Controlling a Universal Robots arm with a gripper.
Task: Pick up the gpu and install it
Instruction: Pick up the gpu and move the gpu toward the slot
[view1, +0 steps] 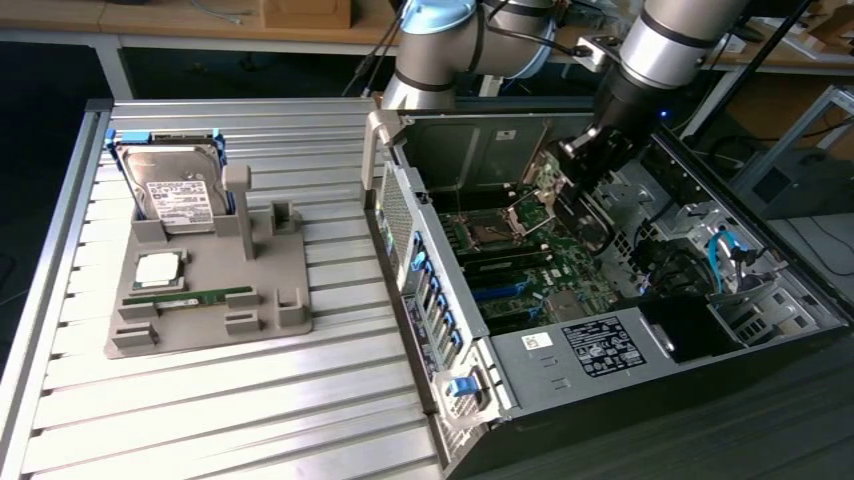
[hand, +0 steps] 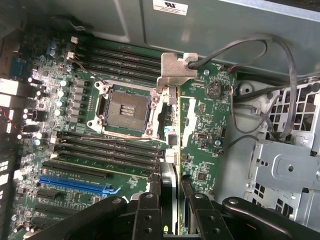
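Note:
In the wrist view the gpu (hand: 172, 140) shows edge-on as a thin card, its pale metal bracket (hand: 176, 70) at the far end. My gripper (hand: 172, 190) is shut on it, one black finger (hand: 149, 202) on each side. The card hangs above the green motherboard (hand: 205, 125), beside the CPU socket (hand: 125, 107) and apart from the blue slot (hand: 75, 184). The exterior view has the gripper (view1: 583, 165) inside the open computer case (view1: 561, 345), holding the gpu (view1: 549, 190) over the board.
Black cables (hand: 270, 85) loop over the drive cage (hand: 287, 170) beside the board. On the slatted table, towards the exterior view's left, a grey holder (view1: 274, 300) carries a hard drive (view1: 180, 195), a CPU chip (view1: 158, 268) and a memory stick (view1: 187, 298).

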